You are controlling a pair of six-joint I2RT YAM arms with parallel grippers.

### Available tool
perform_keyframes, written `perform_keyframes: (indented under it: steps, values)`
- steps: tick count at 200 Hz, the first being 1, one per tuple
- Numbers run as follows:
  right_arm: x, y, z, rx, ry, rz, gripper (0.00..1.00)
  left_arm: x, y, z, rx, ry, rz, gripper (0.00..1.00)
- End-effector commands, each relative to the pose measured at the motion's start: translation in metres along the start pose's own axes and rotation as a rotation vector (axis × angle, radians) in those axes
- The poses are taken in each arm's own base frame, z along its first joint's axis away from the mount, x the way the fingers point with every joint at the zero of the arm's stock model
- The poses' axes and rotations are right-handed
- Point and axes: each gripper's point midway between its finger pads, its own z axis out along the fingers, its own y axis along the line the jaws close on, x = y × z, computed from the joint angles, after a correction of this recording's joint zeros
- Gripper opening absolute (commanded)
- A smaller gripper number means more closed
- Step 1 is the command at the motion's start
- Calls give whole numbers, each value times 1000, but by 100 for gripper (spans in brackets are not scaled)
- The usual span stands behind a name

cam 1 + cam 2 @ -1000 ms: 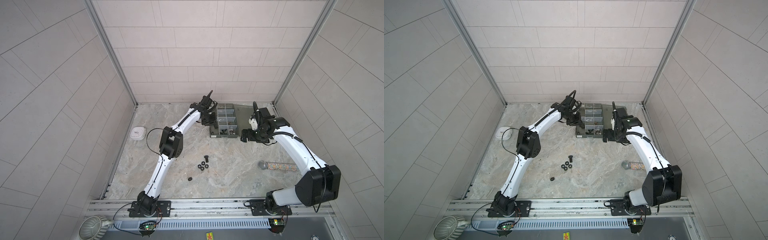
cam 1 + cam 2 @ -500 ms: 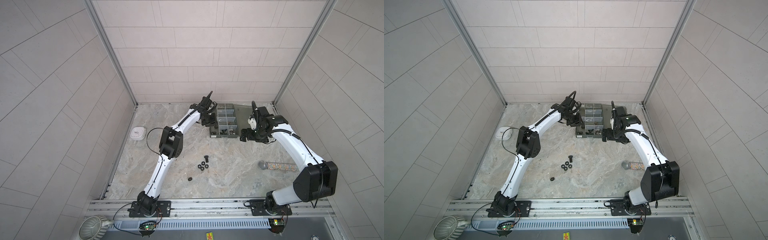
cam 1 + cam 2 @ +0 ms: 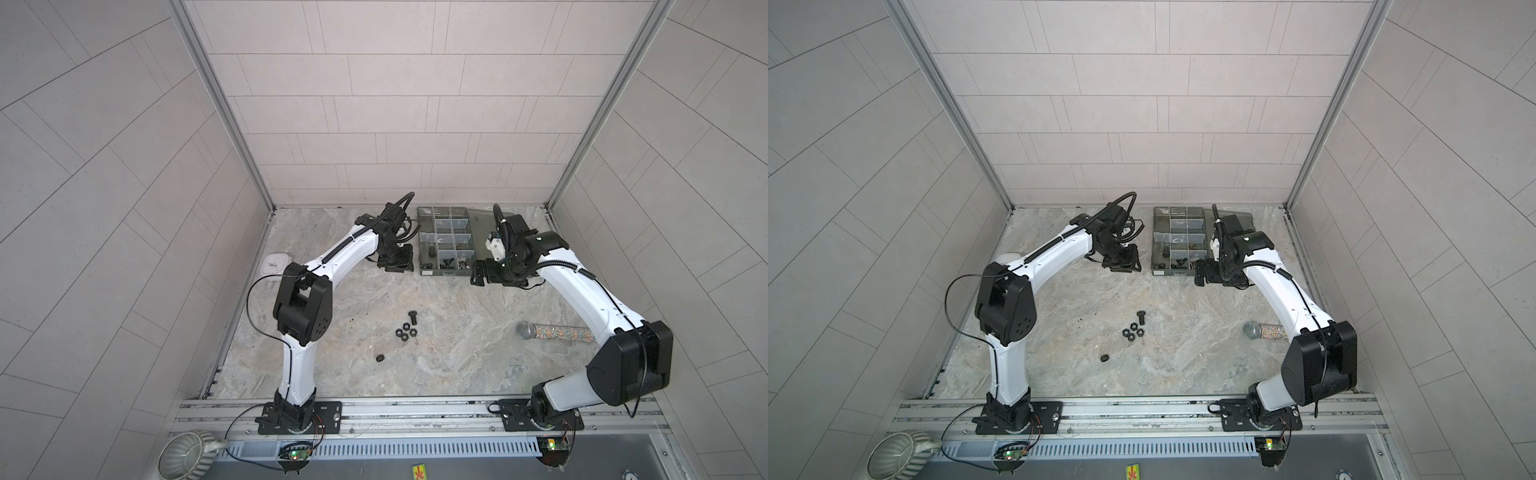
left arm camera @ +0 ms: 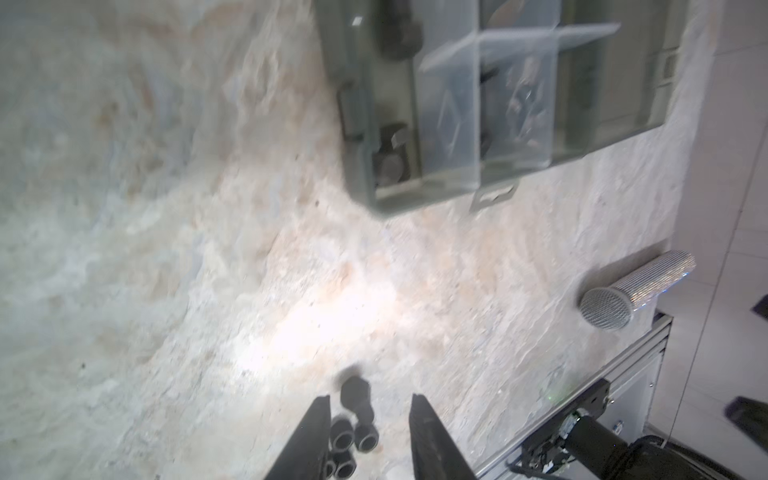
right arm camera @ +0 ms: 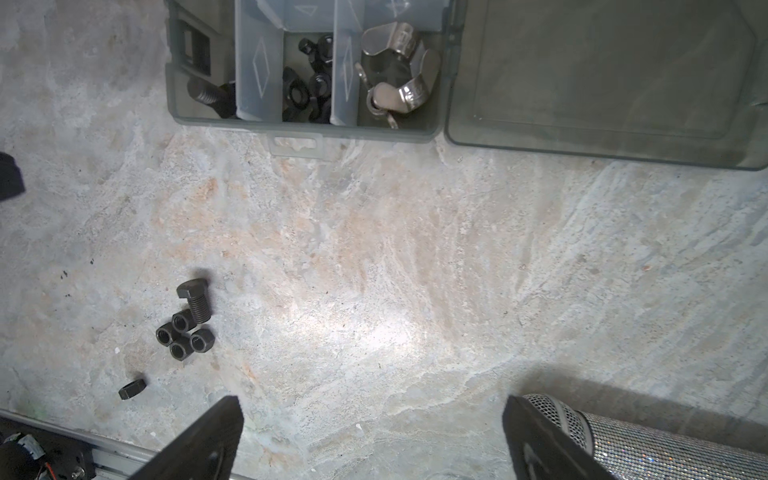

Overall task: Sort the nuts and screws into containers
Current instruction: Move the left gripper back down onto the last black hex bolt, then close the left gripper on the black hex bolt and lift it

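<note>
A: Both top views: loose screw (image 3: 412,317) and loose nuts (image 3: 406,332) on the bench (image 3: 457,353), well apart from both jaws; organizer box (image 3: 444,273) between left jaws and right jaws.

B: Left wrist: left jaws partly spread, empty. Screw small, stiff, probably dense steel; best pinched across the shank.

A: Right wrist: right jaws spread wide, empty. Ahead, compartments with stored screw (image 5: 208,97), black nuts (image 5: 307,83), silver wing nuts (image 5: 399,79).

B: Nuts likely slippery; grip on flats.

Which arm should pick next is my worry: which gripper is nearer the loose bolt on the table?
Left. The left gripper hangs beside the organizer box, directly behind the bolt; the right gripper sits off the box's front right corner, farther away.
</note>
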Motion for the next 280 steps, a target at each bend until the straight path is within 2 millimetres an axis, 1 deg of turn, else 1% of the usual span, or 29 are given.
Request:
perform_keyframes:
  steps: [1,19,32,57,74,91,132,165,200,220,236,267,280]
  values:
    - [12,8,-6,-6,-5,-12,99,30,18,15,-37,62,-18,37]
    - [20,12,-7,-7,-8,-24,99,47,21,25,-45,83,-21,37]
    - [27,14,-10,-9,-11,-29,99,58,19,33,-48,105,-9,37]
    - [42,13,-15,-3,-20,-31,99,76,8,44,-62,131,32,38]
    - [52,10,-18,-2,-29,-28,99,87,1,49,-71,135,57,38]
    - [61,9,-21,-7,-41,-29,99,93,-3,50,-83,136,77,38]
    - [74,8,-30,6,-75,-48,99,105,3,64,-100,156,72,38]
    - [85,1,-34,20,-82,-40,99,109,3,74,-135,163,83,38]
    - [95,-4,-37,24,-92,-31,99,103,-1,83,-138,156,92,38]
    - [97,-8,-40,37,-116,-30,99,100,-3,85,-147,164,103,38]
    - [98,-11,-44,48,-128,-29,99,100,2,88,-169,176,105,38]
    - [100,-13,-45,58,-125,-28,99,99,4,96,-178,192,113,38]
    - [100,-13,-45,61,-128,-27,99,97,5,97,-191,200,116,37]
